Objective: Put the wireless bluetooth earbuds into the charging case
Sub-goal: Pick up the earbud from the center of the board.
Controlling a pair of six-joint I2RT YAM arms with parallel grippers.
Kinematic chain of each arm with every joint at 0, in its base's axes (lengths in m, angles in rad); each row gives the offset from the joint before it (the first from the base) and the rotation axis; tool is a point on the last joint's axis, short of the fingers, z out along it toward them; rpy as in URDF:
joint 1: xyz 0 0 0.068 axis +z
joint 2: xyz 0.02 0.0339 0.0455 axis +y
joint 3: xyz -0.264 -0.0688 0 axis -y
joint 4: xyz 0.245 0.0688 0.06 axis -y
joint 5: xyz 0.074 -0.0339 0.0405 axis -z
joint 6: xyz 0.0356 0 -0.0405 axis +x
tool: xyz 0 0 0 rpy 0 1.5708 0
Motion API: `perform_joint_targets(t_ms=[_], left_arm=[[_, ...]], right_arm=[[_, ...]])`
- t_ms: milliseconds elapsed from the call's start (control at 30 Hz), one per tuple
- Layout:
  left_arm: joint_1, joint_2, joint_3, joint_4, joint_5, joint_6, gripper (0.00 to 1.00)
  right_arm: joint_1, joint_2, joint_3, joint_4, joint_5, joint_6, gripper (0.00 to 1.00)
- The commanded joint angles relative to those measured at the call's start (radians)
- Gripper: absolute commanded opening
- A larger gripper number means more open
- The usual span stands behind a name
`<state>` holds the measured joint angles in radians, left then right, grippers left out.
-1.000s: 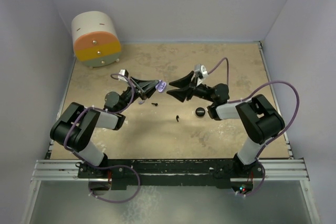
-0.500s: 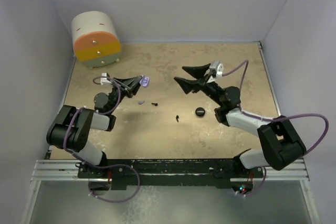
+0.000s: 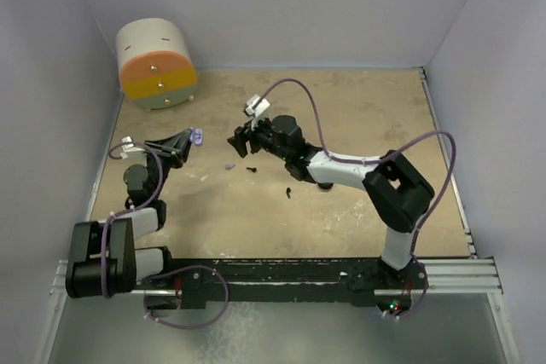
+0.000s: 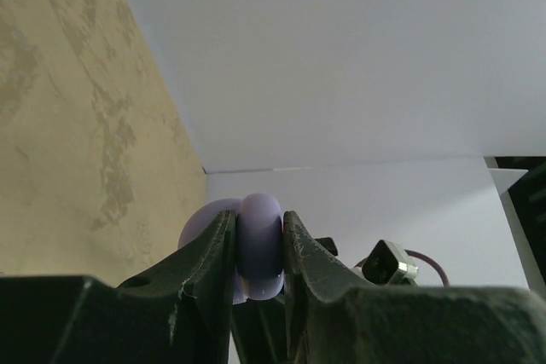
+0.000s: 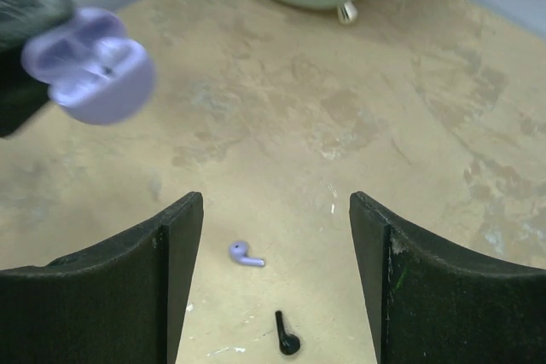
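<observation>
My left gripper point(image 3: 186, 138) is shut on the lavender charging case point(image 3: 197, 135), raised above the table's left side; the left wrist view shows the case point(image 4: 258, 249) pinched between both fingers. From the right wrist view the case point(image 5: 90, 78) has its lid open. My right gripper point(image 3: 241, 142) is open and empty, hovering over the table's middle. Below its jaws point(image 5: 275, 202) lie a lavender earbud point(image 5: 246, 254) and a black earbud point(image 5: 286, 336). From above, the lavender earbud point(image 3: 230, 164) and black earbud point(image 3: 252, 169) lie side by side, and another black earbud point(image 3: 290, 192) lies further right.
A drum-shaped box point(image 3: 156, 64) with white, orange and yellow bands stands at the back left corner. A black round disc point(image 3: 325, 184) peeks out below the right forearm. Walls close in the table on the left, back and right.
My right arm has swung left across the table to above the earbuds, and its jaws have spread wider. My left gripper has carried the case further left.
</observation>
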<state>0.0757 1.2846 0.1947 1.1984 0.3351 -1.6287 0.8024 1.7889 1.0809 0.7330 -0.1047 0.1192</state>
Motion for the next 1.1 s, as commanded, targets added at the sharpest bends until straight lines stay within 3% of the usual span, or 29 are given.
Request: perform_joint_targets(t_ms=[0, 133, 500, 1067], left_arm=[[0.078, -0.133, -0.015, -0.156, -0.006, 0.085, 0.00], [0.118, -0.190, -0.032, -0.236, -0.007, 0.093, 0.00], [0.137, -0.200, -0.082, -0.209, -0.016, 0.058, 0.00], [0.162, -0.171, -0.087, -0.178, 0.005, 0.045, 0.00]], right_arm=[[0.050, 0.093, 0.155, -0.170, 0.125, -0.070, 0.72], [0.077, 0.186, 0.247, -0.235, 0.148, -0.069, 0.71], [0.134, 0.363, 0.416, -0.382, 0.197, -0.073, 0.69], [0.150, 0.418, 0.438, -0.451, 0.205, -0.072, 0.58]])
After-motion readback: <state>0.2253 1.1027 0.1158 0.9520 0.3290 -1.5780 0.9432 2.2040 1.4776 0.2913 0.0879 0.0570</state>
